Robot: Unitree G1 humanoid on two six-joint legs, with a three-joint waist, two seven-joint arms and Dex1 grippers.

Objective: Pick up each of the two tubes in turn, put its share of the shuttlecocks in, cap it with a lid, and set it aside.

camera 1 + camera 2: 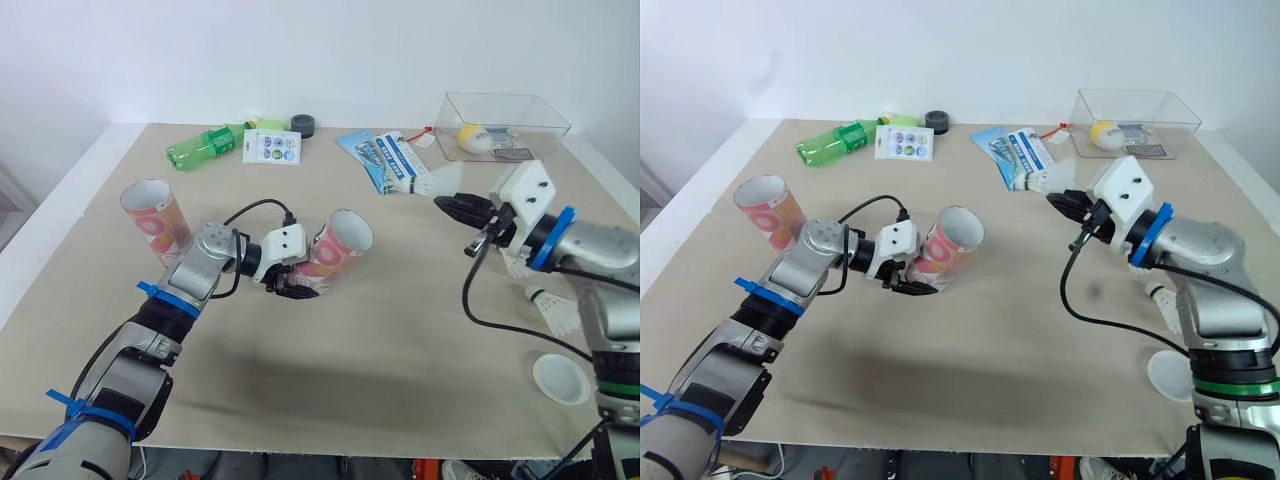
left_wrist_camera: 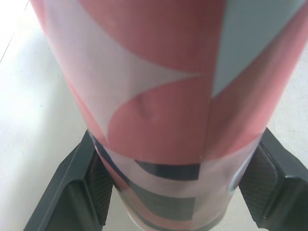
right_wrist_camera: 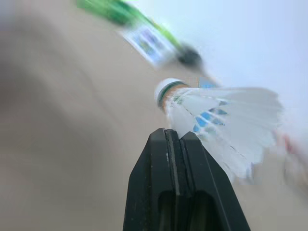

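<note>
A lid (image 1: 560,378) lies at 4 o'clock on the worktop (image 1: 400,330). The left claw (image 1: 290,287) is clamped round a tilted tube (image 1: 338,245) mid-worktop, its mouth toward 1 o'clock. The right claw (image 1: 447,204), closed tight, pinches a shuttlecock (image 1: 432,183) at 2 o'clock.

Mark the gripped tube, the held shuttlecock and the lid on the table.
Gripped tube (image 1: 330,255): left eye view, on its pink side wall.
Held shuttlecock (image 3: 231,108): right wrist view, on its white feathers.
Lid (image 1: 560,378): left eye view, on its middle.
</note>
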